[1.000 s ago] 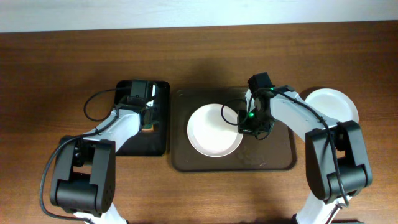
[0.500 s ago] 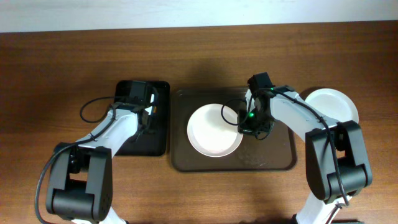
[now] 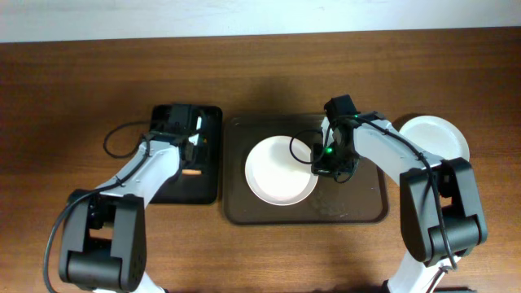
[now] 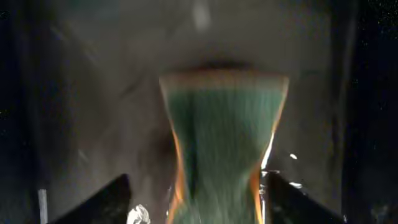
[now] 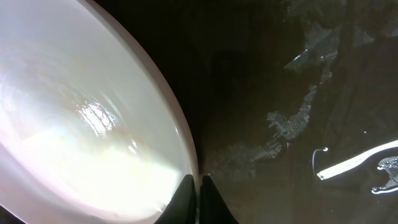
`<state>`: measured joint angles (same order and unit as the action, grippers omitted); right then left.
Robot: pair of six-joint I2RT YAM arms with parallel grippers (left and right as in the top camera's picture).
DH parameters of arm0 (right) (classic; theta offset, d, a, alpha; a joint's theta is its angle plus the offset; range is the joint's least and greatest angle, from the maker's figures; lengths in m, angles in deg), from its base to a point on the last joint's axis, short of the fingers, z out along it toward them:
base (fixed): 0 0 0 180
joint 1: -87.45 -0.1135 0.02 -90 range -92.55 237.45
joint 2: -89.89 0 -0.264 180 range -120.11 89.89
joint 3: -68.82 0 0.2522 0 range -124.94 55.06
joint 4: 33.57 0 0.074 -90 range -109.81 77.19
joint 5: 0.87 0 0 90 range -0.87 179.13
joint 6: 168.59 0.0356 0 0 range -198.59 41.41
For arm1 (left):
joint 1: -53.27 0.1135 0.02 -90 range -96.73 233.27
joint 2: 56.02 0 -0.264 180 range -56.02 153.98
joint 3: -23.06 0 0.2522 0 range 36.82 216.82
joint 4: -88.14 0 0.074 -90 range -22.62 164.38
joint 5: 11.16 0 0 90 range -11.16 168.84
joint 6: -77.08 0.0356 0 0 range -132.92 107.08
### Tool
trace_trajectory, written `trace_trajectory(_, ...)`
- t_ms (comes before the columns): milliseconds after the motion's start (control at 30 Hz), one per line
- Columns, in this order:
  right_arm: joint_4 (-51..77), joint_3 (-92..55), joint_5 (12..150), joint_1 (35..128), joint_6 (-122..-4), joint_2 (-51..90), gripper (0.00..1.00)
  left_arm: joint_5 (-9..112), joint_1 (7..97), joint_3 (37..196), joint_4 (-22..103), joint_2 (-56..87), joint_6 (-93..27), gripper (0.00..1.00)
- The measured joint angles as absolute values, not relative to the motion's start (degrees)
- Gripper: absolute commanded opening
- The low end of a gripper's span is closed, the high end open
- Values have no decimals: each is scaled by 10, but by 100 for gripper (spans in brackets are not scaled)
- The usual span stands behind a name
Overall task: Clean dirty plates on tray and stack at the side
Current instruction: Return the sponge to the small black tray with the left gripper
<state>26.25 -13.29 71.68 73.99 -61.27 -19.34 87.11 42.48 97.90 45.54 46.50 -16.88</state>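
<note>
Sitting on the tray (image 3: pixel 366 207): one white plate (image 3: pixel 281 171), left of centre, its face looking clean from above. Wet streaks (image 5: pixel 292 121) mark the brown floor to its right.
Right pincer (image 5: pixel 198 186): closed tight, tips down at the plate's right rim. The rim shows between them.
Left pincer (image 4: pixel 198 202): jaws wide apart over the black tray (image 3: pixel 203 191) on the left. The green-and-orange sponge (image 4: pixel 221 137) lies between them, gripped by neither.
Side stack (image 3: pixel 444 134): white crockery on the counter (image 3: pixel 81 81) at the far right, partly hidden under the right arm. How many plates it holds I cannot tell.
Risk of a shove: the closed tips already hold the rim. If they move left before opening, they probably push the plate across the wet tray toward its left wall.
Risk at the lift: the plate is shallow and lies flat on a slick floor. A thin bite on the edge may slip, so the plate could tilt and drop back.
Risk at the stack: the right arm's own bulk hides the target. The plate may land off-centre or knock what is already there.
Risk of a missed smear: glare in the right wrist view hides part of the plate, and the sponge is now well apart from it.
</note>
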Motion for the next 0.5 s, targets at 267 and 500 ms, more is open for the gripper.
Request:
trace_trajectory(267, 263, -133, 717, 740, -613, -193, 4, 864, 425, 990, 523, 462, -168, 77)
trace_trajectory(500, 263, -133, 717, 740, -613, -193, 4, 850, 425, 990, 532, 482, -168, 78)
